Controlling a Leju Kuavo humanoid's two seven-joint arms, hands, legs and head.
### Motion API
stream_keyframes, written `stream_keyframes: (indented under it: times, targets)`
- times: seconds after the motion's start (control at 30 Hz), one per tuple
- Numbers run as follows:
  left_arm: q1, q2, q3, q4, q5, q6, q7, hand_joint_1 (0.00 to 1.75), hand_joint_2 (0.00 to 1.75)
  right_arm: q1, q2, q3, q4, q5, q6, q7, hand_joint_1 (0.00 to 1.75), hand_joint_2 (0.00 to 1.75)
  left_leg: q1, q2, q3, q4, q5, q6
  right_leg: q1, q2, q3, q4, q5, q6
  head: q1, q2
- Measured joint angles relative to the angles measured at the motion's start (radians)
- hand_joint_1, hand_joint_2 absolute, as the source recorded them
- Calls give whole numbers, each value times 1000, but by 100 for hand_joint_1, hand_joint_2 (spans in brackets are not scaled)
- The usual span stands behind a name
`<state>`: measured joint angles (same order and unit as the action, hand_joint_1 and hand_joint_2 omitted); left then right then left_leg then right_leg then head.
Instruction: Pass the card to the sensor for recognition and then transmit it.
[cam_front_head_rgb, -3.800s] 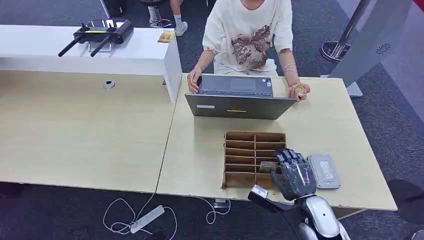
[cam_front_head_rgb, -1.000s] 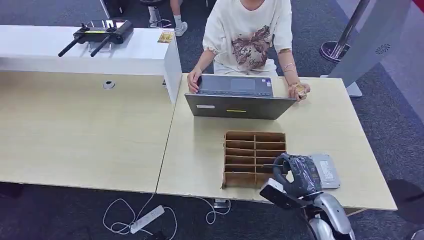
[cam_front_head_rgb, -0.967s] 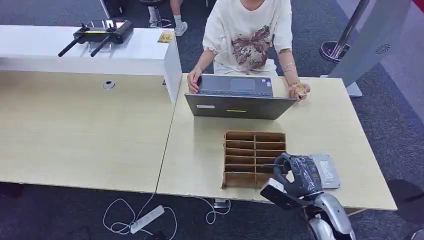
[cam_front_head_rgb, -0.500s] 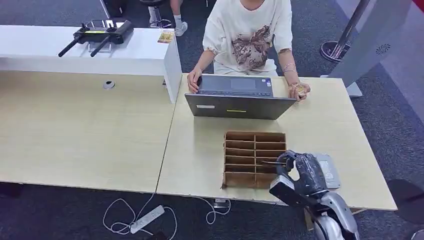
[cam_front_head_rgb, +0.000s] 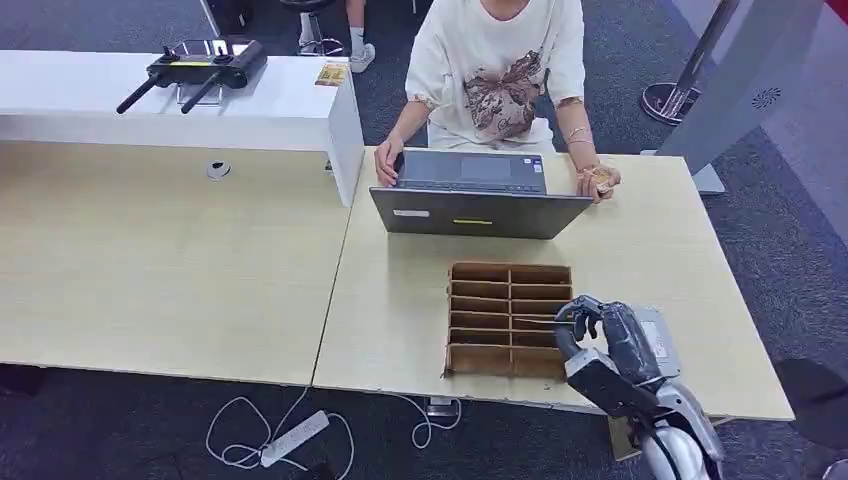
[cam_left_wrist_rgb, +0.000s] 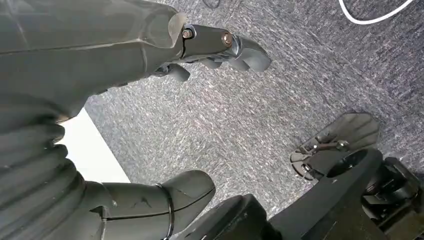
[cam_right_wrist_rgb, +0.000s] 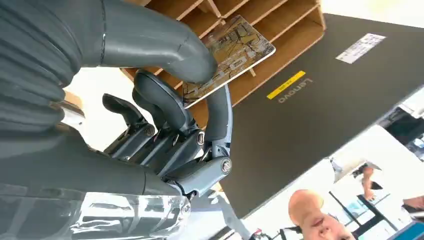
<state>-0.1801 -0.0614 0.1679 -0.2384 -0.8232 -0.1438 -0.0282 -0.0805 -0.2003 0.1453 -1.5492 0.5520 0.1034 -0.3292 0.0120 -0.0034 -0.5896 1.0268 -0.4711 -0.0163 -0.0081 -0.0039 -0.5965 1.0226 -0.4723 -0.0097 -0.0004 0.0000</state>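
While my right hand (cam_front_head_rgb: 600, 335) pinches the card (cam_right_wrist_rgb: 231, 52) between thumb and fingers, I see it above the wooden organizer (cam_front_head_rgb: 505, 310), beside the sensor (cam_front_head_rgb: 657, 340); my left hand (cam_left_wrist_rgb: 100, 100) hangs empty, fingers apart.

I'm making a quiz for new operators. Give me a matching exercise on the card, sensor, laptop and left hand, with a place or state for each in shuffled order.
Things:
1. card
2. sensor
3. laptop
4. left hand

Places or states:
A. open in front of the seated person
B. hanging over grey carpet, holding nothing
C. flat on the table, right of the wooden organizer
D. pinched in the right hand

Pairs: 1-D, 2-C, 3-A, 4-B
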Motion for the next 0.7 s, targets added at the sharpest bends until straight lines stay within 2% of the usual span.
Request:
stream_keyframes:
  times: [0.27,0.57,0.7]
  targets:
    - [0,-2,2,0,-10,0,-1,0,175,-24,0,-4,-3,-18,4,-14,175,175,0,0,0,0,0,0,0,0,0,0,0,0,0,0]
    - [-2,-5,4,-3,-15,-3,-1,0,175,-131,0,6,1,-16,12,-22,175,175,0,0,0,0,0,0,0,0,0,0,1,-1,0,0]
    - [-2,-5,4,-3,-16,-3,-1,0,175,-134,0,7,2,-16,13,-22,175,175,0,0,0,0,0,0,0,0,0,0,1,-1,0,0]
